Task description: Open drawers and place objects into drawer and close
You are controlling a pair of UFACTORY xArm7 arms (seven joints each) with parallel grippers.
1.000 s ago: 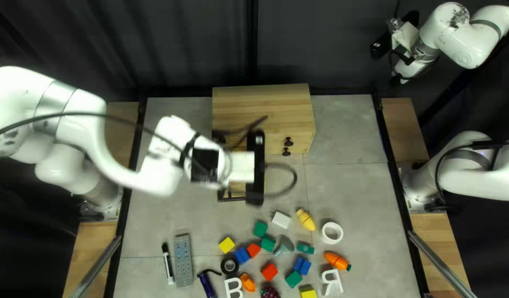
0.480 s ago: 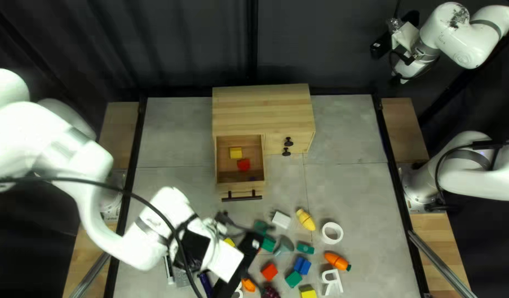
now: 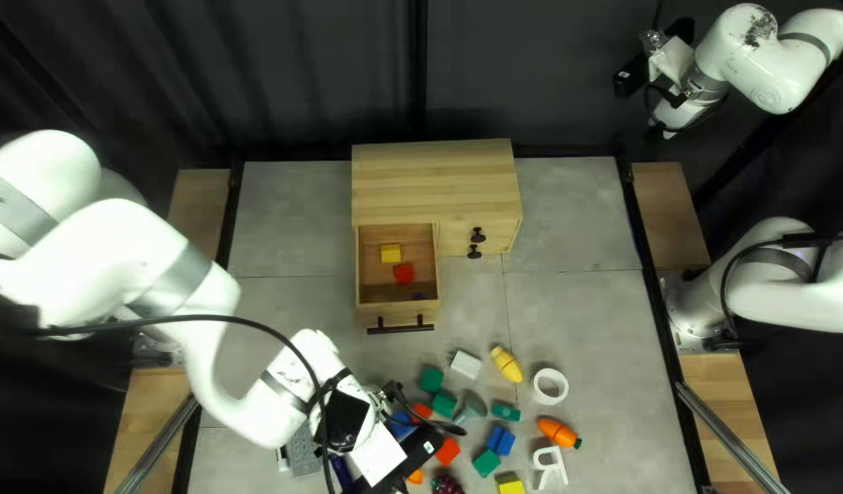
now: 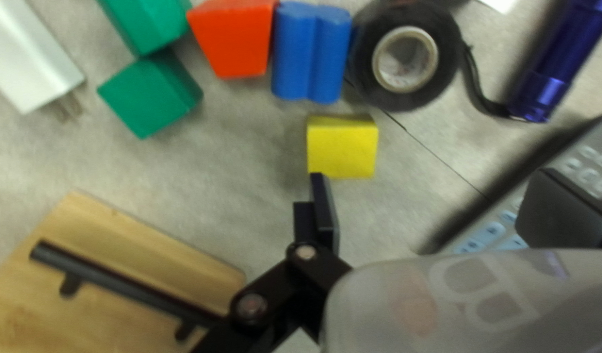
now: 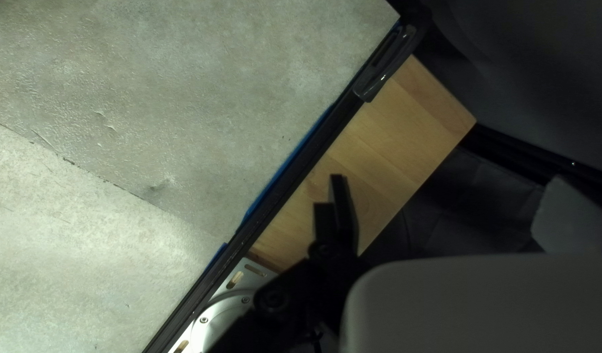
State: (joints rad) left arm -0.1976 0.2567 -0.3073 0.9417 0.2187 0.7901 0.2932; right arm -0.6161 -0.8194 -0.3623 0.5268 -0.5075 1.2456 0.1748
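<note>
Left gripper (image 4: 433, 189) spread, right gripper (image 5: 450, 189) spread. Yellow block (image 4: 342, 150) lies just ahead of one left finger (image 4: 325, 212); drawer (image 3: 398, 312) open. You need to centre the block between both fingers before lowering.

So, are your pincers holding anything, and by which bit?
Nothing. My left pincer is open, with the yellow block just ahead, and my right pincer is open too.

Top left: high, slanting down over surface (image 3: 586, 329). Left wrist: close, downward, shares drawer handle (image 4: 118, 281). Right wrist: downward, side rail (image 5: 281, 196).
</note>
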